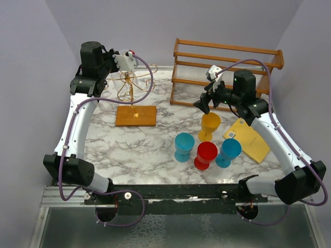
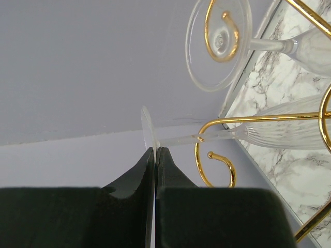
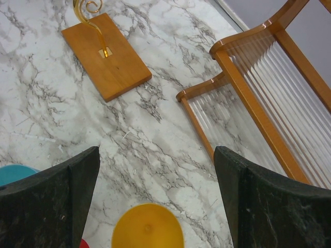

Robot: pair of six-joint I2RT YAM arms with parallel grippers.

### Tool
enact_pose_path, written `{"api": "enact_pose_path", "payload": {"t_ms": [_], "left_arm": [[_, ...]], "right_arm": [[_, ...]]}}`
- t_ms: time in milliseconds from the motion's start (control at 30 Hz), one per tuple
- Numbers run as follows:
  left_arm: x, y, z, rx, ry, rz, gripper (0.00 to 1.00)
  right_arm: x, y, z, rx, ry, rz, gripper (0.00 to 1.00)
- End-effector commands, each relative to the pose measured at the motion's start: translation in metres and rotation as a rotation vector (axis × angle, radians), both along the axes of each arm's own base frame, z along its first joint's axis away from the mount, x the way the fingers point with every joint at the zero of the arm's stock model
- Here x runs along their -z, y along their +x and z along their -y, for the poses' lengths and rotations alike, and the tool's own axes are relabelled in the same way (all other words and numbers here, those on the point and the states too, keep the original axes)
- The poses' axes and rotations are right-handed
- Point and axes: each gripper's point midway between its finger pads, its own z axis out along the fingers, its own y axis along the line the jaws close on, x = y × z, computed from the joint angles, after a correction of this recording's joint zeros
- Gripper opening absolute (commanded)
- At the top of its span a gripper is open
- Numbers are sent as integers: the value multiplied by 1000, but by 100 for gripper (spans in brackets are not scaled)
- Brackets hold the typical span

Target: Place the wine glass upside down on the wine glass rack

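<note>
Marbled table (image 1: 134, 150); left end effector (image 2: 155, 151) pinches clear wine glass (image 2: 282, 132) by its foot; right end effector (image 3: 156, 151) gapes.

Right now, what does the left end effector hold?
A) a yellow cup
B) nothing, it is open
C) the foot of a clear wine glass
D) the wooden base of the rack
C: in the left wrist view the left end effector is shut on the thin foot of the clear wine glass.
</note>
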Motion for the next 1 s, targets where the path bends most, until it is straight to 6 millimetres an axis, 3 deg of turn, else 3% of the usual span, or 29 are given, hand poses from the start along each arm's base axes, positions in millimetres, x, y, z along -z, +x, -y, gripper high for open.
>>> {"api": "enact_pose_path", "payload": {"t_ms": [0,500,967], "left_arm": [[-9,4,-9,-56,9,47,0],[-2,3,-20,-107,53,36,1],[6,-14,-17,-85,39,-8,4]], "right_arm": [[-7,-2,-1,-16,18,30,91],[-8,-3,-1,-19,19,35,91],[-10,-5,-1,-26,23,39,91]]}}
